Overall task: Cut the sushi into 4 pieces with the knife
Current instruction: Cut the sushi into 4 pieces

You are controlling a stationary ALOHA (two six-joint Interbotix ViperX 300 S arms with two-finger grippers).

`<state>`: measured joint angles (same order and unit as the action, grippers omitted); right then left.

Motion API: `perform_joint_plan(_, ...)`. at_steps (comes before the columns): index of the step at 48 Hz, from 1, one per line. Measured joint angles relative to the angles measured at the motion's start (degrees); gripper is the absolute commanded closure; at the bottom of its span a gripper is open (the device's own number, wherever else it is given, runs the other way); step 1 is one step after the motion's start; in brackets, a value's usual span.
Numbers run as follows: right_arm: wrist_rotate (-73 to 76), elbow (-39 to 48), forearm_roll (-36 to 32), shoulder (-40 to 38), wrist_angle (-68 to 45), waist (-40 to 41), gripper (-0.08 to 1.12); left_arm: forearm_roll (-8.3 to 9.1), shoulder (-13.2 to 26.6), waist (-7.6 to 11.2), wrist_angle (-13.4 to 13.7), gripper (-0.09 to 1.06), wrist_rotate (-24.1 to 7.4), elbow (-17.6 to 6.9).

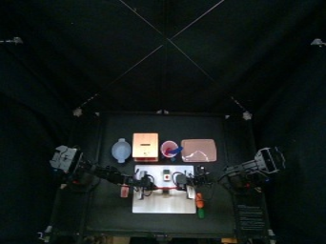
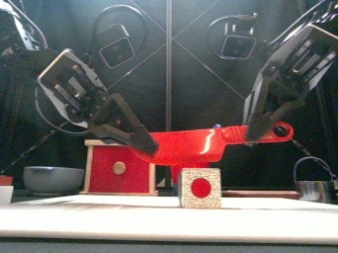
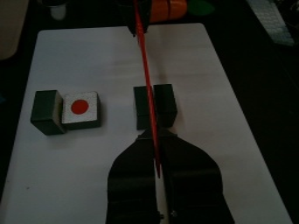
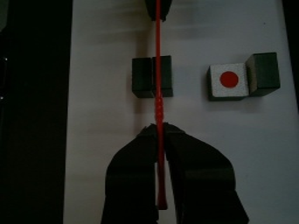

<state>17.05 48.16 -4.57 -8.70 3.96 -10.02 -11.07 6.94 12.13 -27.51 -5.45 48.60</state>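
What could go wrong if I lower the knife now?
The red knife, held at both ends by the left gripper and right gripper, hangs over two sushi blocks side by side. Nothing steadies them, so they may slide or tip. If one arm lowers faster, the blade may tilt and miss.

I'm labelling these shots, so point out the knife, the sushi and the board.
knife (image 2: pixel 185 146), front view, middle of its red blade.
sushi (image 2: pixel 201 186), front view, its red-dotted end face.
board (image 3: pixel 82 61), left wrist view, bare white surface.

Black jointed arms (image 2: pixel 73 79) end in a left gripper (image 3: pixel 156 142) and right gripper (image 4: pixel 160 131) of broad, rounded dark jaws.
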Motion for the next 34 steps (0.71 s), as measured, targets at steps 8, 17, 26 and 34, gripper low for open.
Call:
perform_joint_plan(8, 0.1, -0.3, 0.3, 0.0, 0.8, -0.2, 0.94, -0.09, 0.3, 0.00, 0.3, 0.73, -0.5, -0.4)
perform_joint_plan(17, 0.1, -0.5, 0.7, 0.9, 1.3, -0.3, 0.94, -1.23, 0.3, 0.00, 1.9, 0.73, -3.3, -0.8)
perform_joint_plan(26, 0.1, -1.1, 0.8, 1.8, 2.1, -0.4, 0.94, -4.04, 0.3, 0.35, 4.2, 0.73, -6.4, -1.6)
perform_joint_plan(34, 0.2, -1.3, 0.8, 2.5, 2.4, -0.6, 0.94, -5.89, 0.3, 1.05, 4.7, 0.73, -8.0, -1.8)
